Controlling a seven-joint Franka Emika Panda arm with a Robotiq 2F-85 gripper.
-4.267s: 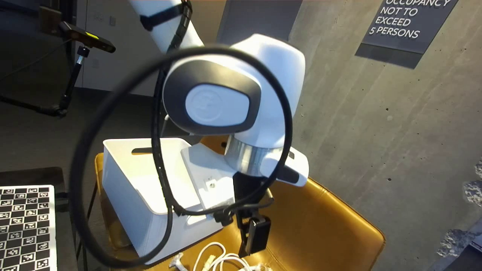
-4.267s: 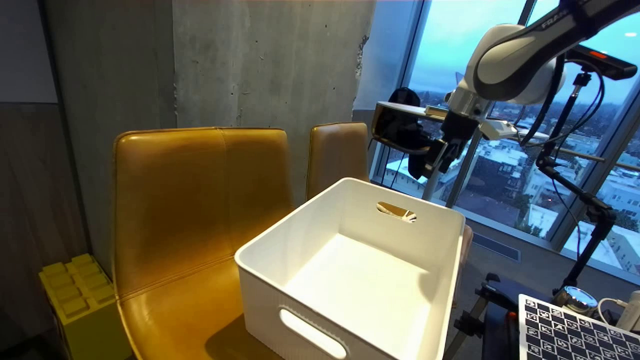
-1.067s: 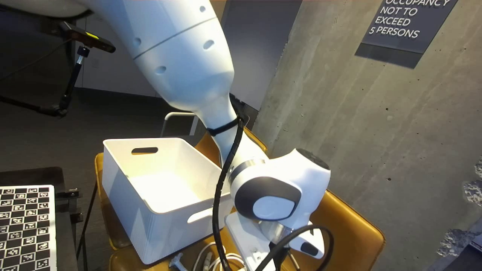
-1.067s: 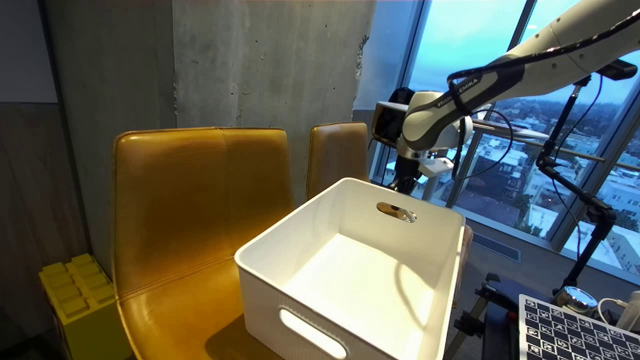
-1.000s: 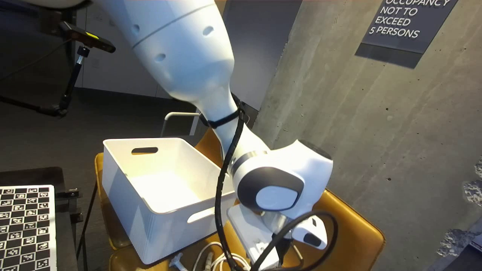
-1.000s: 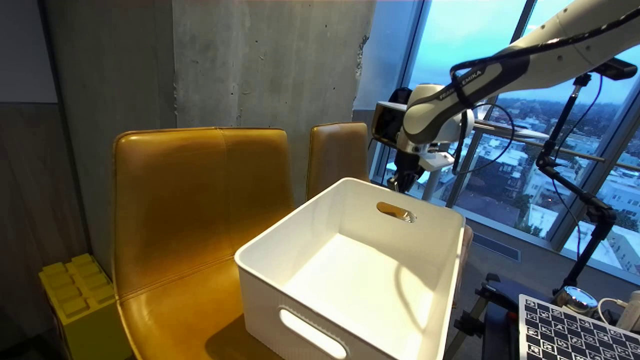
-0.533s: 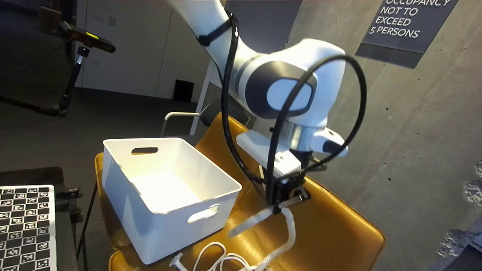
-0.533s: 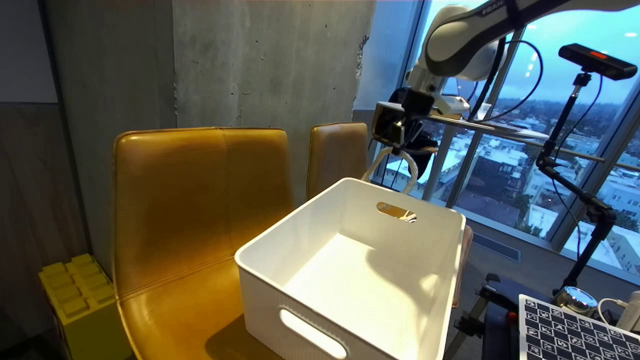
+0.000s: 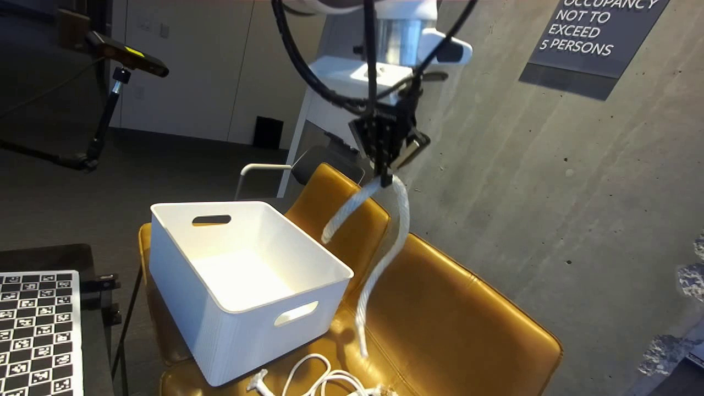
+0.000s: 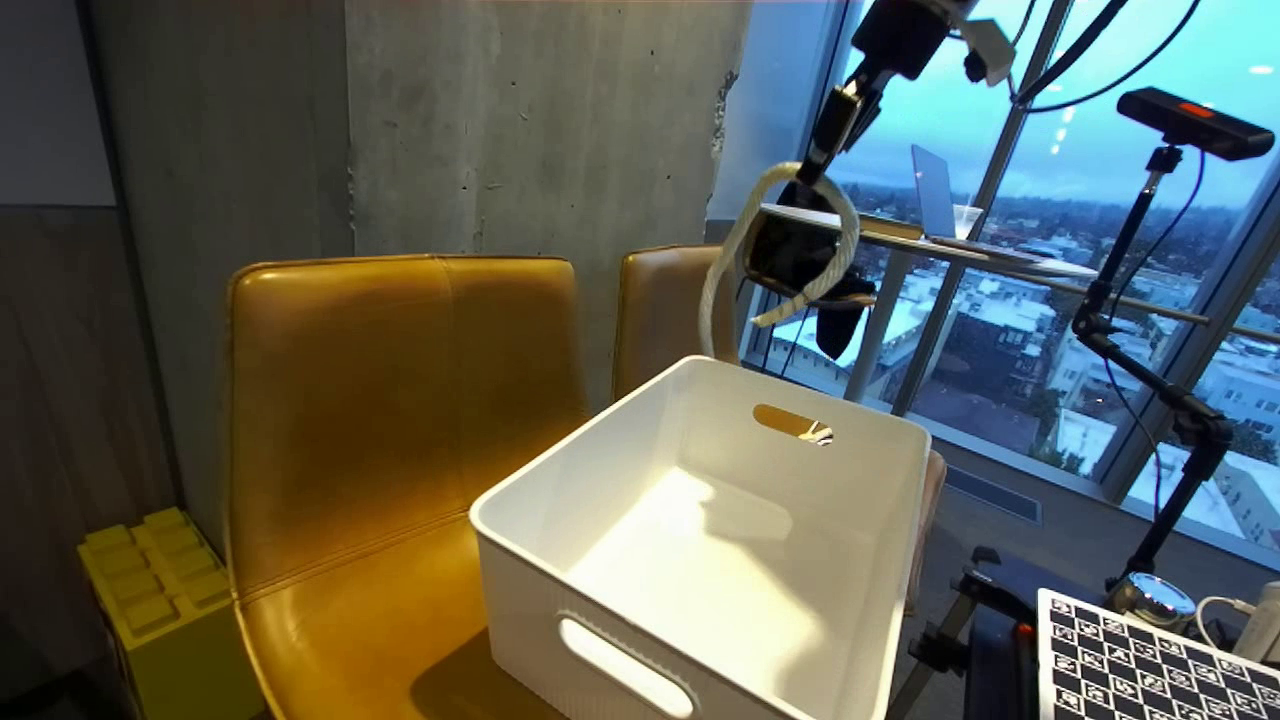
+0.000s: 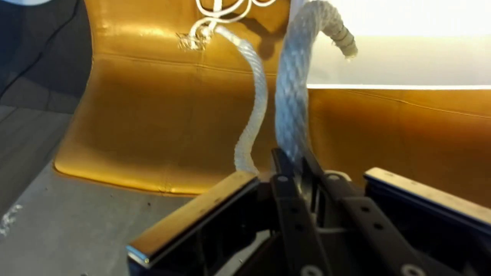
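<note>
Braided rope [image 11: 291, 88] pinched in my gripper [image 9: 386, 179], ends dangling beneath; storage bin [image 9: 253, 341] lower, to one side. Step, I judge: holding aloft; next move calls for firm pinch, ends clear of rim.

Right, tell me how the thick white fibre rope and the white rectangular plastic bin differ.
The thick white fibre rope hangs pinched in the black gripper; the white rectangular plastic bin rests on a tan leather chair. The rope bends, with two loose ends; the bin is a straight-sided, open-topped box. The rope looks stranded; the bin looks smooth inside. Both are whitish.
</note>
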